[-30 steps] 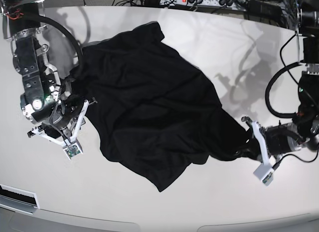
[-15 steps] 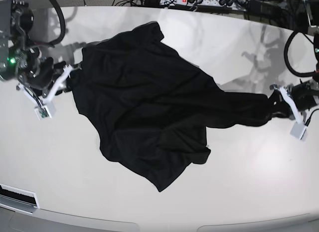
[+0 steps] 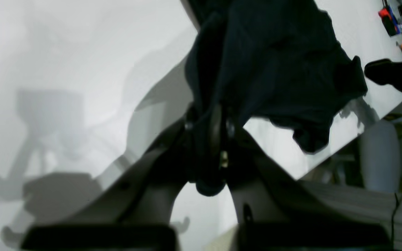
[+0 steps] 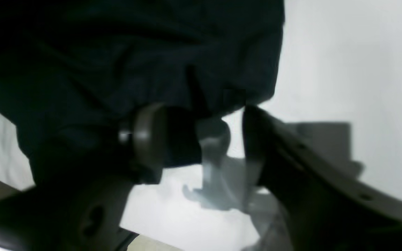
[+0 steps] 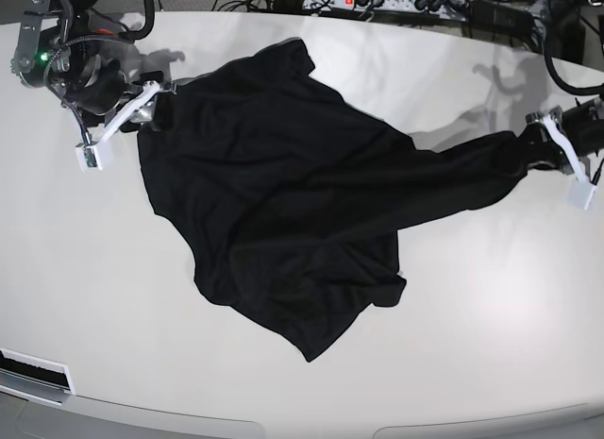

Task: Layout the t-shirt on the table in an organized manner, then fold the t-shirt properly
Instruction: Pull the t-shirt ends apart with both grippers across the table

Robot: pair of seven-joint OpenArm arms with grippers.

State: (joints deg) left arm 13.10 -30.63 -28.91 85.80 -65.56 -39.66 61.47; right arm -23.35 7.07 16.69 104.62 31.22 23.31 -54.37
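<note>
T-shirt point(image 5: 283, 212) fabric, plain black, spreads across the middle of the white table point(image 5: 472, 363), its nearest part a rumpled, folded-over corner pointing toward the front edge of the tabletop in the base view. A tiny pale mark shows at the edge of that lower fold, on the side toward the left arm. From there the cloth widens into a broad wrinkled sheet, and one long drawn-out strip runs off toward the left gripper point(image 5: 540, 146), which sits at the base view's right edge. The left wrist view shows that gripper point(image 3: 210, 139) with its jaws closed tight on a bunched piece of the shirt point(image 3: 274, 62), the rest of the garment trailing away over the table point(image 3: 65, 69). On the opposite side, farther back, the right gripper point(image 5: 151, 104) is at the shirt's upper corner. Its wrist view shows the jaws point(image 4: 204, 139) standing apart with bare table point(image 4: 344, 69) visible between them, the dark cloth point(image 4: 117, 52) lying just beyond and partly behind one finger, not pinched. At the far edge a power strip point(image 5: 377, 2) and cables lie behind the table.
</note>
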